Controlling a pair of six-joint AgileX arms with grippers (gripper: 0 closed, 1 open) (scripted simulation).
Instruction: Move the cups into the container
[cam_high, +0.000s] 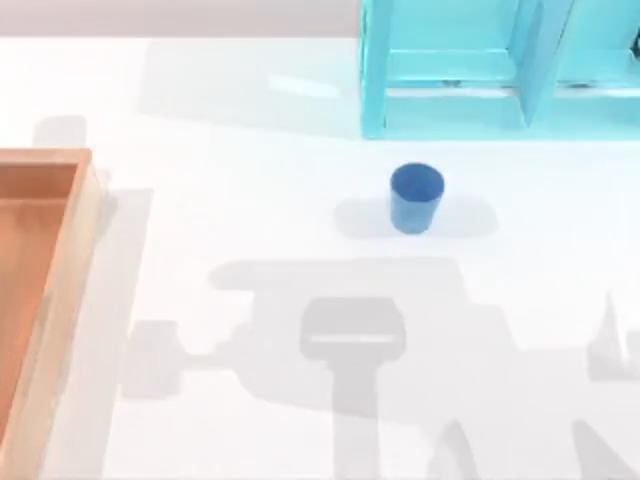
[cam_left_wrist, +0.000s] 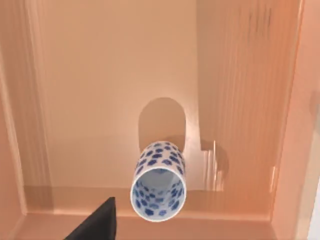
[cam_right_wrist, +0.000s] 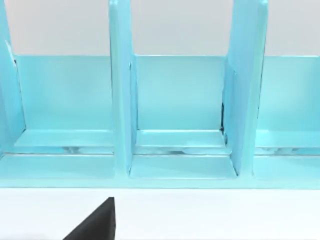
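While blue cup (cam_high: 416, 198) on table (cam_high: 250, 200), patterned cup (cam_left_wrist: 159, 181) in container (cam_left_wrist: 100, 75); gripper states unclear.

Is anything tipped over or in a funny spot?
Nothing looks spilled or broken. The small white cup with blue flower pattern is inside the shallow wooden box; whether it stands or lies there is unclear from this angle. The plain blue tapered cup stands upright on the white table, outside the box.

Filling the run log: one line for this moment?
patterned cup: in wooden box | blue cup: on table, outside box | task: incomplete
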